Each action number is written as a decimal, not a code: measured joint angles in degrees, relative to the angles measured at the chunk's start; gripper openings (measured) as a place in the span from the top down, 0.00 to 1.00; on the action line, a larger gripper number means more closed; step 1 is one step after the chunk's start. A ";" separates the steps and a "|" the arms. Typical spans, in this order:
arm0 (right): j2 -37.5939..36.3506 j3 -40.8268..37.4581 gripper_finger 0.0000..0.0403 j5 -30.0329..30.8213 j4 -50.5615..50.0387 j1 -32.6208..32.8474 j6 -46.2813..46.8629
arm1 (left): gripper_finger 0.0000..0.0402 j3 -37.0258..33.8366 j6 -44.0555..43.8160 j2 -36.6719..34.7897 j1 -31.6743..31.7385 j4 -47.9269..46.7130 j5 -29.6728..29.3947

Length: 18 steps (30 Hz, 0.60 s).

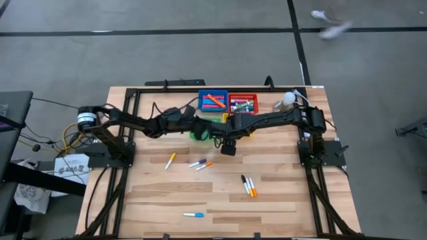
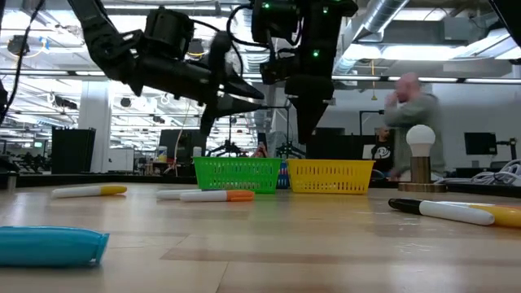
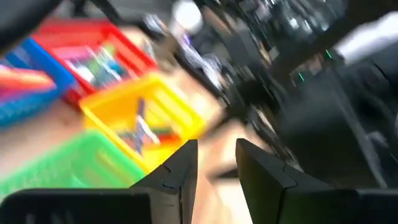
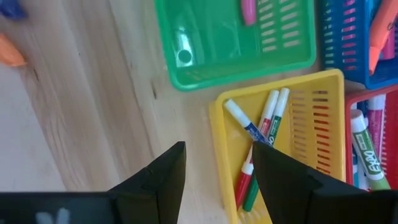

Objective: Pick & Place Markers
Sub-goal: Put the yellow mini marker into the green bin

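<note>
Partly completed. Markers (image 4: 264, 127) sorted into yellow tray (image 4: 323, 99) and neighbouring trays at table's 12 o'clock; several markers (image 1: 248, 186) left loose toward 6 o'clock. Left gripper (image 3: 214, 165) and right gripper (image 4: 217, 174) above trays, fingers apart, empty.

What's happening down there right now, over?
Left gripper empty, jaws parted, over trays. Right gripper open, empty, beside yellow tray. Loose markers wait on table. Arms crowd each other.

The word "EXPO" stands on a green-labelled white marker (image 4: 367, 149) in the red tray (image 4: 354, 99), across the yellow tray from the right gripper (image 4: 219, 167) fingertips. Nothing else is legible.
</note>
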 joint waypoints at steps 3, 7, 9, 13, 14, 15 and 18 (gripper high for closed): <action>-0.01 0.00 0.56 -0.02 1.49 -0.05 0.11 | 0.73 -1.68 -0.20 -5.35 -1.13 -7.22 3.66; -0.01 0.00 0.57 0.02 4.66 0.38 0.57 | 0.73 -3.23 0.23 -15.63 -5.08 -21.96 2.13; 0.02 0.00 0.57 0.01 6.39 0.61 0.61 | 0.73 -3.25 0.17 -20.90 -7.37 -29.93 -0.20; 0.02 0.00 0.57 -0.03 9.13 0.72 3.99 | 0.73 -3.26 -3.77 -29.91 -11.36 -42.18 -2.59; 0.02 0.00 0.56 -0.02 9.82 0.70 4.94 | 0.73 -3.25 -5.28 -32.00 -12.19 -45.32 -2.68; 0.02 0.00 0.56 -0.02 10.35 0.69 5.76 | 0.73 -3.25 -6.56 -33.73 -13.07 -48.50 -3.17; 0.02 0.00 0.56 -0.04 11.68 0.65 8.53 | 0.73 -3.25 -9.40 -38.40 -16.11 -58.42 -6.92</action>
